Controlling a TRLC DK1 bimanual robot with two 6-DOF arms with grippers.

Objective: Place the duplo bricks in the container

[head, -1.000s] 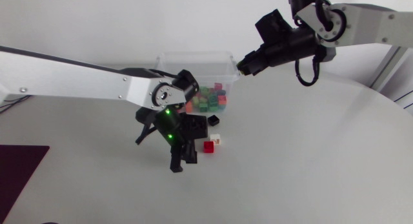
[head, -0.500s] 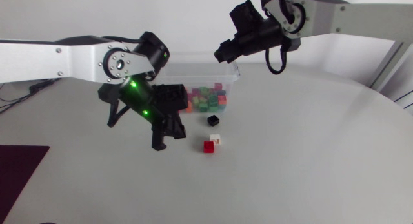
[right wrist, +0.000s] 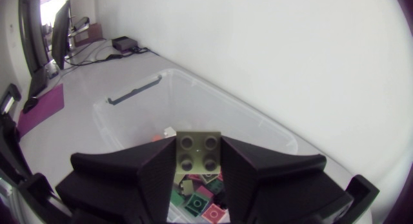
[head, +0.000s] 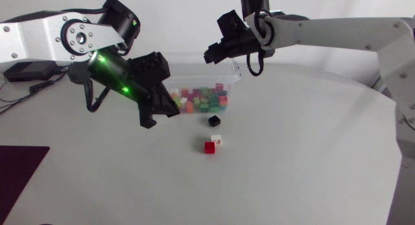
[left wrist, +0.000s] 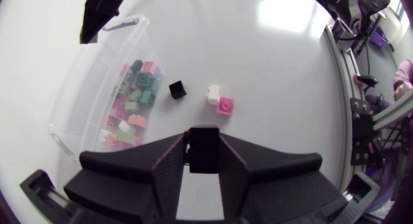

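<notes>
The clear container stands open side up at the table's far middle, long axis running 9 to 3 o'clock, with a heap of mixed bricks inside (too jumbled to count). Three loose bricks lie at 6 o'clock from it: a loose black brick just beside the near wall, then a white brick touching a red brick. From these, white tabletop stretches broadly toward 3 and 6 o'clock, the curved edge well apart. A dark purple mat lies far off at 8 o'clock.

The left gripper hangs in the air in front of the container's 9 o'clock end. Its fingers are drawn in close, pinching a held black brick from both sides, the brick's long axis lying along the fingers.

The right gripper hovers high by the container's near side. Its fingers clamp one olive brick, a square of four studs facing back at the wrist camera, with the container's open mouth directly ahead.
</notes>
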